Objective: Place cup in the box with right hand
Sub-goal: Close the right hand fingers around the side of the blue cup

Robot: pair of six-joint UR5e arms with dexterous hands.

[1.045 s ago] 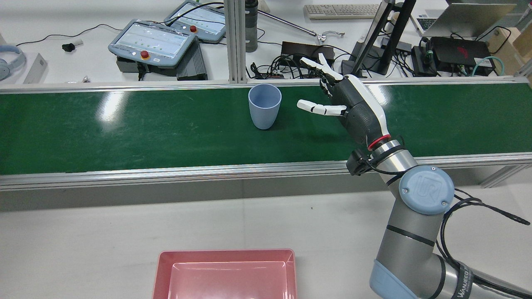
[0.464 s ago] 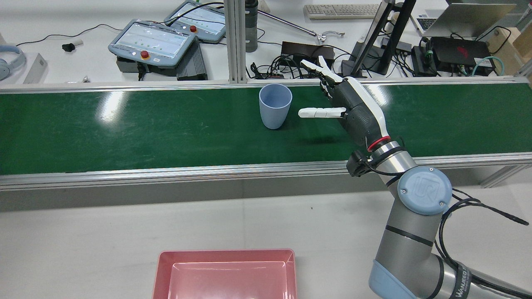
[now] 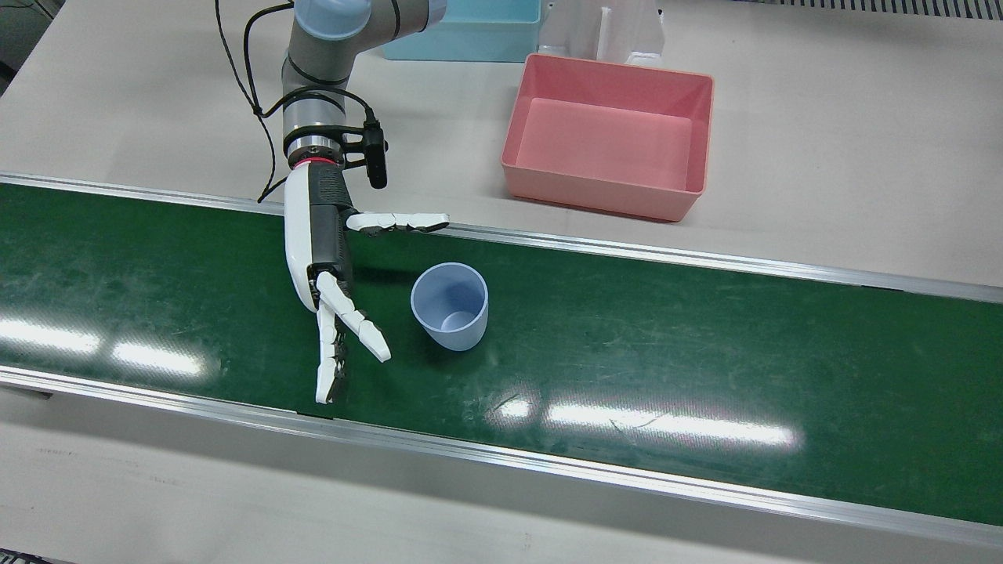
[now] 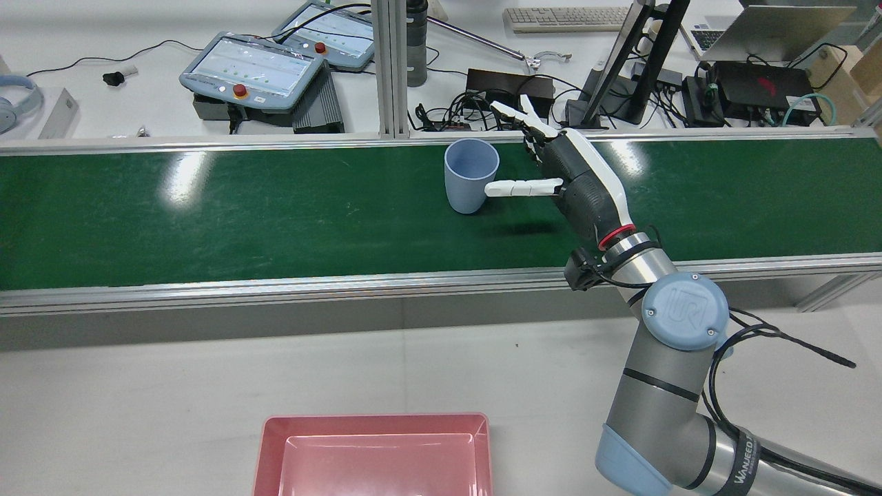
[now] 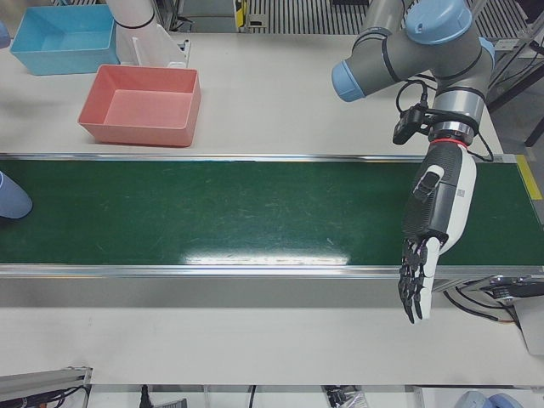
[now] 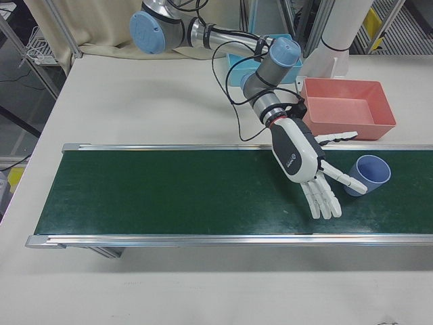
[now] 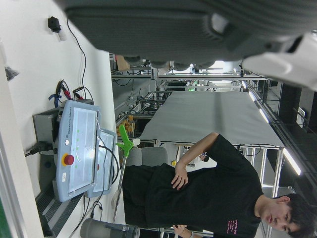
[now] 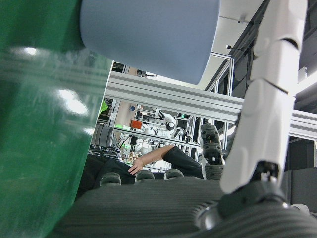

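Over the last second the cup has ridden along the green belt toward the right hand, closing the gap, so the grasp looks ready to begin. The fingers are spread apart, holding nothing. The cup stands upright just beside them, thumb tip near its wall, well away from the pink box.

A green conveyor belt with aluminium side rails spans the station. Behind it, in the rear view, two grey-blue teach pendants with red stop buttons rest on a white bench, beside a tangle of black cables, a white keyboard and a grey laptop. A light blue rectangular plastic bin sits on the table. A person in a black T-shirt stands in the background.
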